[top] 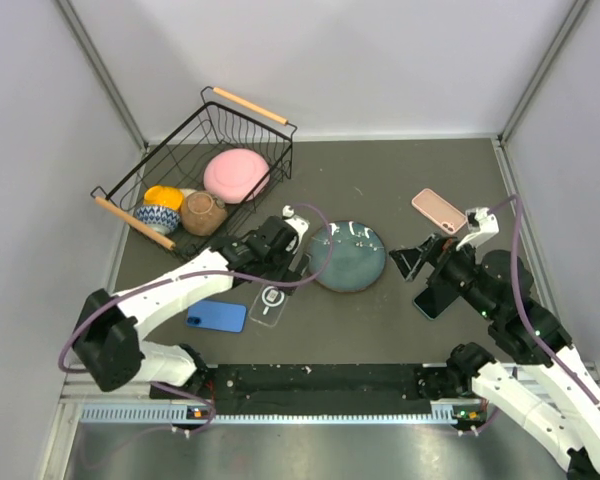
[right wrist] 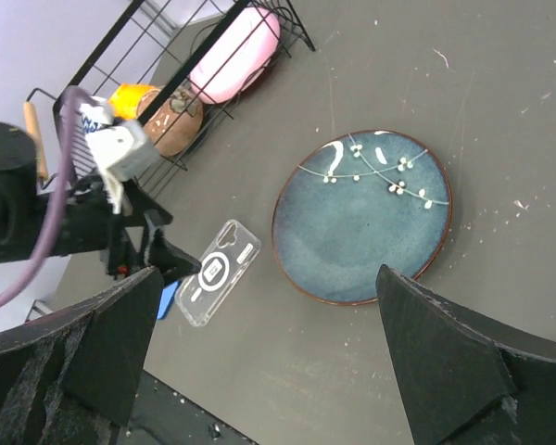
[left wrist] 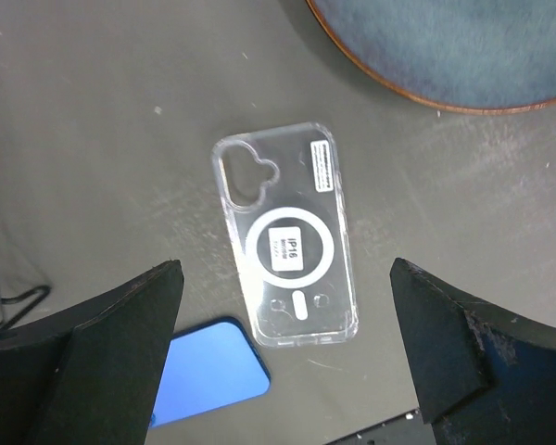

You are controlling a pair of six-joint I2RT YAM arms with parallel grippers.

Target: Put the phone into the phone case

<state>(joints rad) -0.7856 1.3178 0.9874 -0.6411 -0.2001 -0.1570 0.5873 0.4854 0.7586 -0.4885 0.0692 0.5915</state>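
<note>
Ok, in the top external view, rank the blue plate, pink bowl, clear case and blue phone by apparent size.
Largest first: blue plate, then pink bowl, then blue phone and clear case, which look too alike to rank.

Dark grey matte counter (top: 380,330), flecked with pale specks and fine scratches, sits inside an enclosure of plain off-white panels. A back wall (top: 360,60) and two side walls (top: 30,200) rise from its far, left and right edges. Slim metal strips (top: 102,72) run up the far corners, and a ribbed metal rail (top: 320,412) lines the near edge. Light is soft and even, seemingly from overhead, and shadows are faint.
</note>
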